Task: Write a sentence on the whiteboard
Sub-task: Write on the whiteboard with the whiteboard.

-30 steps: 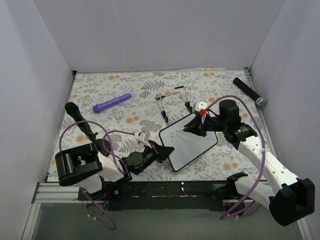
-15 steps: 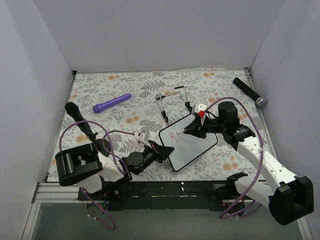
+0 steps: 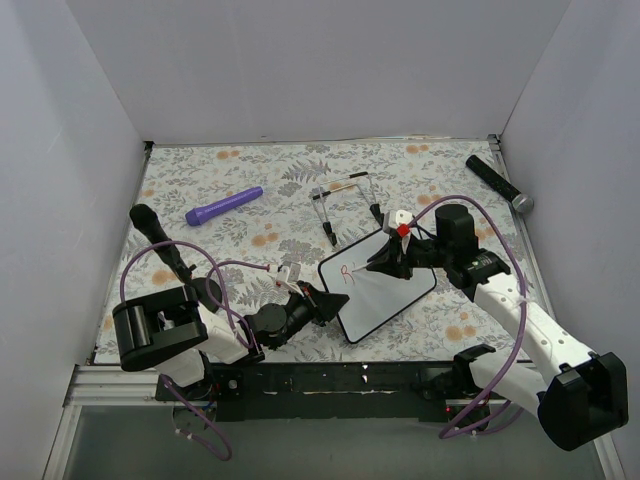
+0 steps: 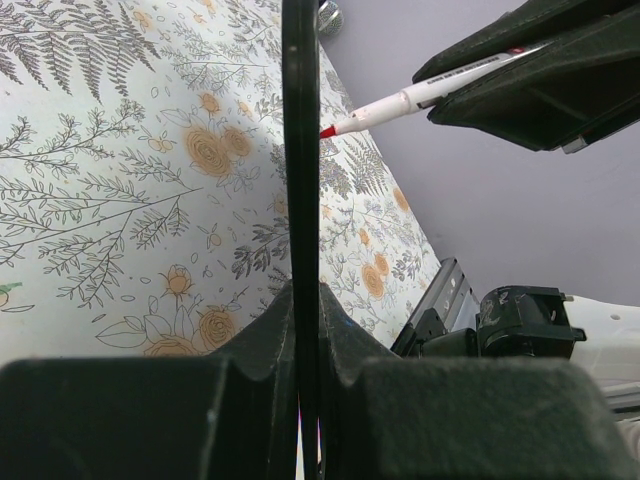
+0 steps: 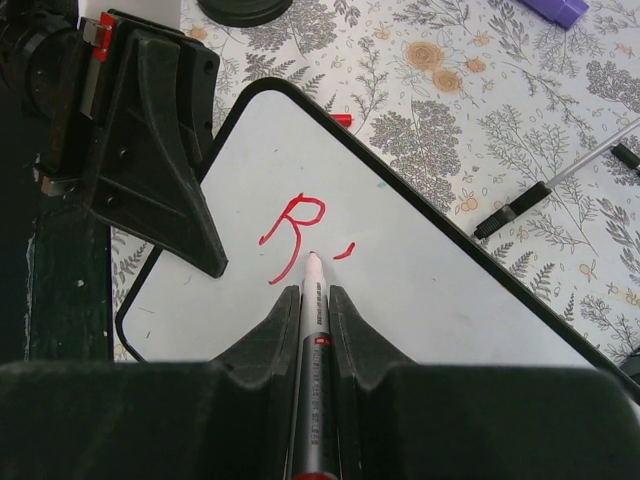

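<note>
White walls box in the floral-cloth counter [image 3: 250, 200]. The whiteboard [image 3: 392, 300] sits near the front middle of it, corner toward me, and I can't tell if it's fully flat or lifted a bit on my side.

My left hand [image 3: 328, 303] is clamped shut on the board's near-left rim, which shows edge-on between the fingers in the wrist view. My right hand [image 3: 390, 262] is pinched tight on the marker [image 5: 314, 380], with the tip right at the surface. Touching or a hair off, no idea.

As for the sentence [image 5: 295, 225], it's just a red "R" plus a tiny tick beside it, so I'd say barely started.

Handling-wise the panel looks thin, stiff and light with a slick face. My guess is it'd skate or pivot under pen pressure, so grab the rim only. Touching the face would probably smear the ink.
</note>
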Controlling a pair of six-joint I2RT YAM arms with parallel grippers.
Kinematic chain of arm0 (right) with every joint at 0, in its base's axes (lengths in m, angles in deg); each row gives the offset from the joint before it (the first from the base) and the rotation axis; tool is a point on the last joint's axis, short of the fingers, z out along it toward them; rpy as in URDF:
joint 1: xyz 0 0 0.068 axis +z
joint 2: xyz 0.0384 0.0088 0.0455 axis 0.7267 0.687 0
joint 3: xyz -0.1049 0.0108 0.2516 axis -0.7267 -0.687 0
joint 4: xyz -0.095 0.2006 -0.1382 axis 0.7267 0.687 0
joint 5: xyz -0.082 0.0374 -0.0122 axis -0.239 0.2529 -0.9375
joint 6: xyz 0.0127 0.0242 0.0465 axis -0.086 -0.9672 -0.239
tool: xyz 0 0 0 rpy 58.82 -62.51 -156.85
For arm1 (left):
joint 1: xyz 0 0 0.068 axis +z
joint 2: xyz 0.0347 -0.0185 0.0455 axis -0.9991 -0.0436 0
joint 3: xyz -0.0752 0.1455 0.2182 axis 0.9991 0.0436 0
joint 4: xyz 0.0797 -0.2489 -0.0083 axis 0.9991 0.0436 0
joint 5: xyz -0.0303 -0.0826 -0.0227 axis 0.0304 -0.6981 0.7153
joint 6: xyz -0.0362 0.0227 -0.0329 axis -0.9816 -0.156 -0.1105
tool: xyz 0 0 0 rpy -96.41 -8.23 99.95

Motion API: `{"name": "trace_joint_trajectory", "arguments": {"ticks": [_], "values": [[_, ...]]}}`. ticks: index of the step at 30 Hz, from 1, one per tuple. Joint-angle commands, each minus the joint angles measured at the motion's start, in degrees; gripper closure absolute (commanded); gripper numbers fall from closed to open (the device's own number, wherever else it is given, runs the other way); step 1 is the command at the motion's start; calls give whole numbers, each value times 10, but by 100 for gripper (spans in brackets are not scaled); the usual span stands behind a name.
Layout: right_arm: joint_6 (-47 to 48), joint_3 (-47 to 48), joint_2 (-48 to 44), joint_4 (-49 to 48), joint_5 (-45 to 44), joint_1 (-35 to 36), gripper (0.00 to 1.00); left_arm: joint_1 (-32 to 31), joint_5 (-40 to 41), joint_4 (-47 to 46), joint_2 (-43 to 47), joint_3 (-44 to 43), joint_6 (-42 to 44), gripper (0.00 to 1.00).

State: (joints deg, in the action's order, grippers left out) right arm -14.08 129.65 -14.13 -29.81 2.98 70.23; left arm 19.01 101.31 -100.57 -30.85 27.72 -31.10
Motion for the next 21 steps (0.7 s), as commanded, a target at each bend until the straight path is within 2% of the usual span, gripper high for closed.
{"name": "trace_joint_trajectory", "arguments": {"ticks": [1, 16, 21], "values": [[-13, 1, 5, -31, -17, -2, 99, -4, -3, -57, 1, -12, 5, 100], [-27, 0, -3, -42, -76, -9, 99, -4, 0, -57, 4, -10, 3, 100], [-28, -3, -5, -39, -70, -14, 99, -4, -1, -57, 1, -11, 3, 100]]}}
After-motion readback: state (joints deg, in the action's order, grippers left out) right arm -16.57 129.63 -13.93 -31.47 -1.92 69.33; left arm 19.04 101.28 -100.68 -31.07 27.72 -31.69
